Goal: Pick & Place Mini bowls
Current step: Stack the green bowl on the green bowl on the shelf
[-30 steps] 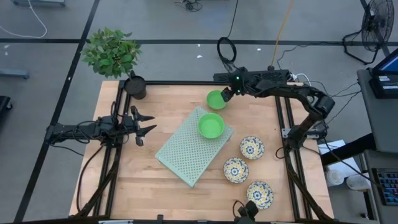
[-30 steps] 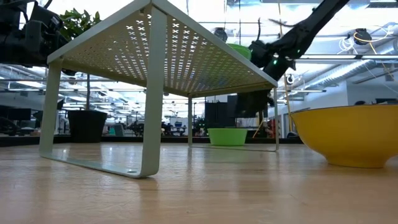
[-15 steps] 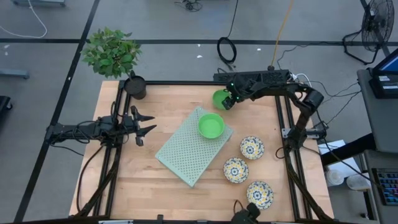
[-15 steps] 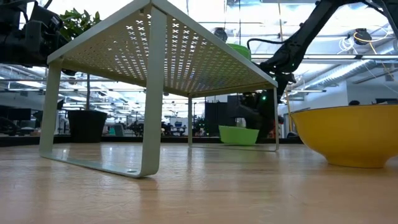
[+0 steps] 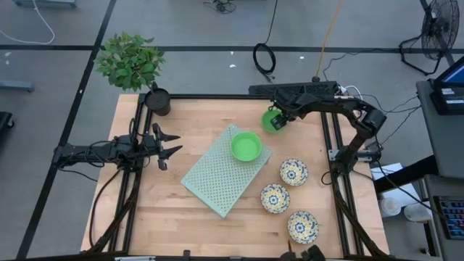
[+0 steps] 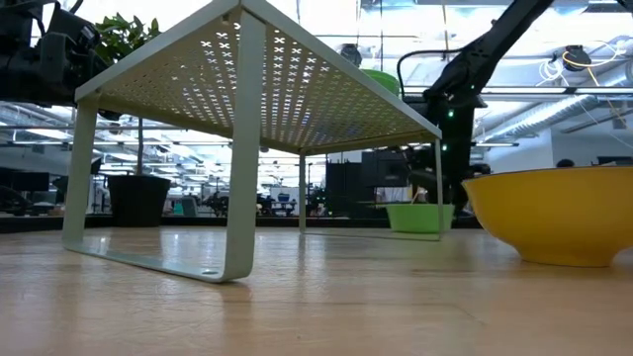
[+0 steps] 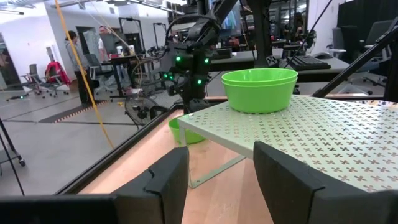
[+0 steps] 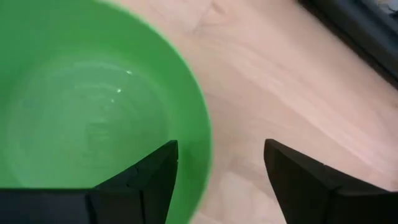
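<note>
We see six mini bowls, all upright. Two nested plain green bowls sit on top of the perforated rack. A third green bowl rests on the table near the far edge, its rim between the right gripper's fingers. Three floral bowls, yellow outside, lie apart beside the rack.

The right arm reaches in from the table's right side toward its far edge, elbow bent, wrist pointing down. The right gripper hangs low over the tabletop, its fingers spread wide apart. The left arm lies level along the left edge, the left gripper parted and idle.
</note>
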